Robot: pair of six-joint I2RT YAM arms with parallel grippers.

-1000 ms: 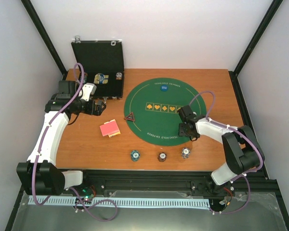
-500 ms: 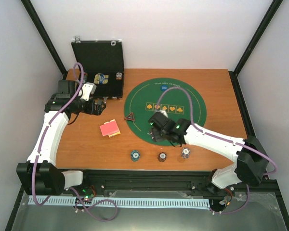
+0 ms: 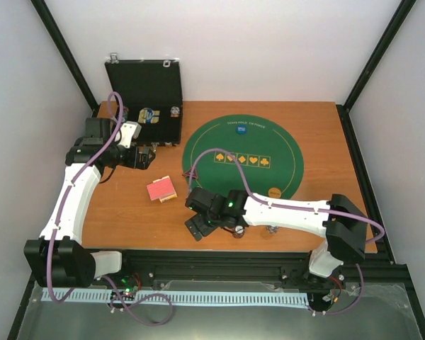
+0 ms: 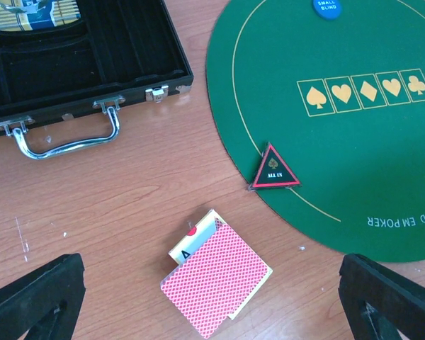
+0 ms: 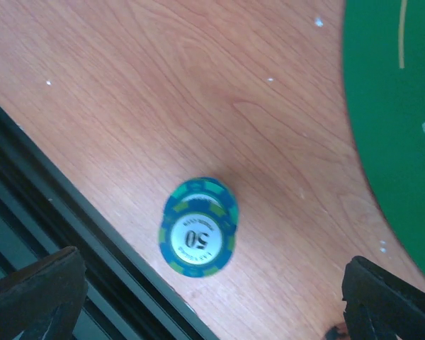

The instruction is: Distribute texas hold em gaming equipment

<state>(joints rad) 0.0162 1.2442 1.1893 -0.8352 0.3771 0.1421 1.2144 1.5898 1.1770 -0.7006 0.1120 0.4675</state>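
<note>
Wooden table (image 3: 120, 205), green mat (image 3: 283, 149) on it. I see right gripper (image 5: 212, 297) spread wide, empty, above blue chip (image 5: 197, 227) by front edge. Left gripper (image 4: 212, 297) spread wide, empty, over red-backed cards (image 4: 216, 280); triangle marker (image 4: 275, 170) at mat's edge.

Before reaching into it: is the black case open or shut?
Open. The black case has its lid raised at the back, and its inner compartments lie exposed.

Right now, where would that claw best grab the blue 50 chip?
Probably by its round rim, on opposite sides, from straight above: the blue 50 chip lies flat on another like it, and the right gripper hangs open over it.
</note>
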